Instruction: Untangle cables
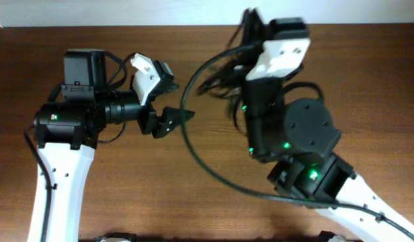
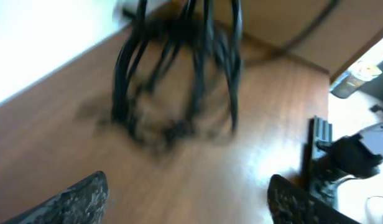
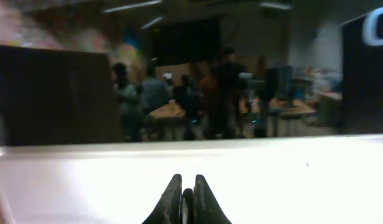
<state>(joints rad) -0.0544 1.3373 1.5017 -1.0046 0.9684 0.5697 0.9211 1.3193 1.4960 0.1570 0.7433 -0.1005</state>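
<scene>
Several cables (image 2: 122, 78) hang vertically from closed right pincer (image 3: 186, 180), loops downward, blurred.

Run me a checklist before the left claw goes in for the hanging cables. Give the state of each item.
1. left claw open: ok, fingers spread wide.
2. right claw shut on the cables: ok, fingers pressed together, and the bundle hangs from above.
3. Cables lifted: ok, loops dangle with their lowest part well above the table.
4. Cables ahead of the left claw, not touching it: ok.
5. One strand clearly separable to grab: cannot tell, the bundle is blurred.
6. Plug ends located: cannot tell.
</scene>
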